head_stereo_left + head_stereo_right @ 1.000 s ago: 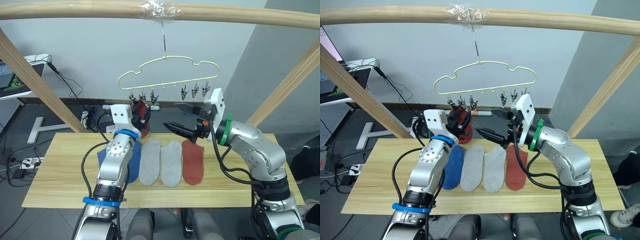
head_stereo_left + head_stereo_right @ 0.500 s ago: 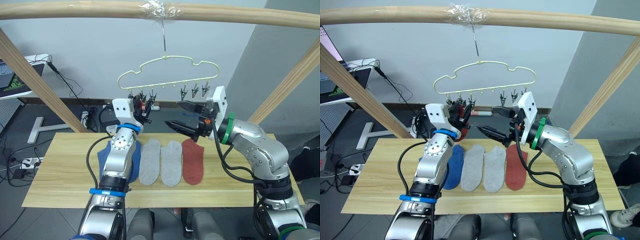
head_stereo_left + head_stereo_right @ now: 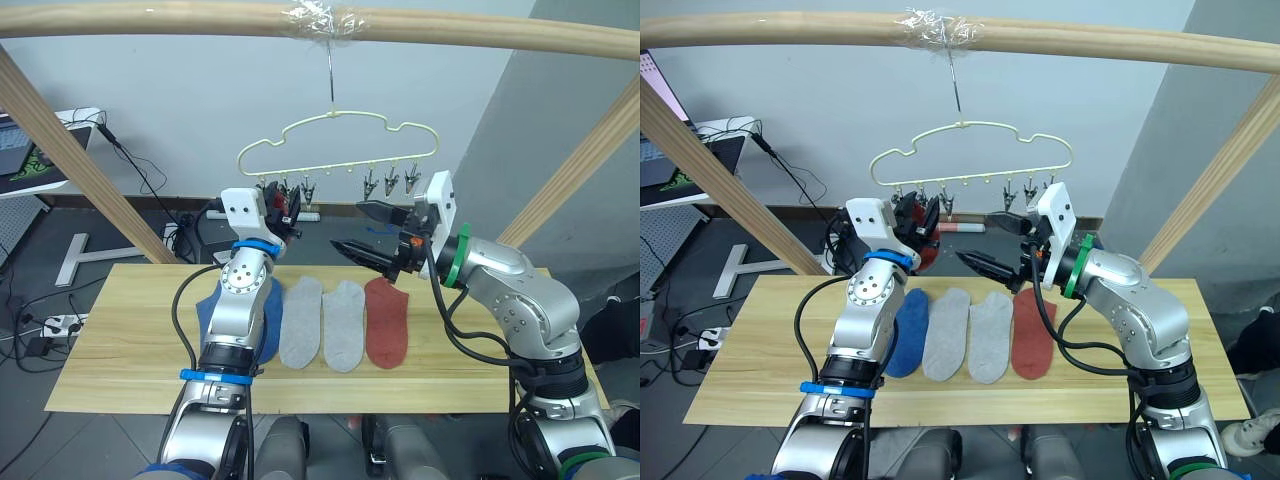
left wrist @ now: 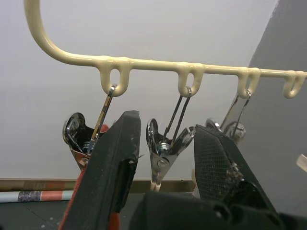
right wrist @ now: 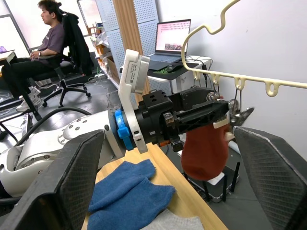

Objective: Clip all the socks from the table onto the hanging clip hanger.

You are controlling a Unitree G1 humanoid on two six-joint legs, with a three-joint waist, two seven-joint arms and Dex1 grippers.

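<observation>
The pale-yellow clip hanger (image 3: 335,130) hangs by its hook from the wooden pole. My left gripper (image 3: 286,208) is raised to its left clips, open, with the second clip (image 4: 164,149) between the fingers. A rust-red sock (image 5: 204,146) hangs at the leftmost clip, right beside one finger. My right gripper (image 3: 348,227) hovers open and empty under the right clips, above the table (image 3: 130,340). In a row on the table lie two blue socks (image 3: 272,320), partly hidden by my left arm, two grey socks (image 3: 300,322) (image 3: 345,325) and another rust-red sock (image 3: 386,322).
A thick wooden pole (image 3: 200,20) spans the top, carried by slanted posts (image 3: 60,140) (image 3: 580,170) on both sides. Behind the table are cables and a power strip (image 3: 55,325). A person (image 5: 43,43) sits on a chair far off.
My left gripper has risen from just below the clips up to the hanger's left clips. The right gripper has drifted slightly right.
</observation>
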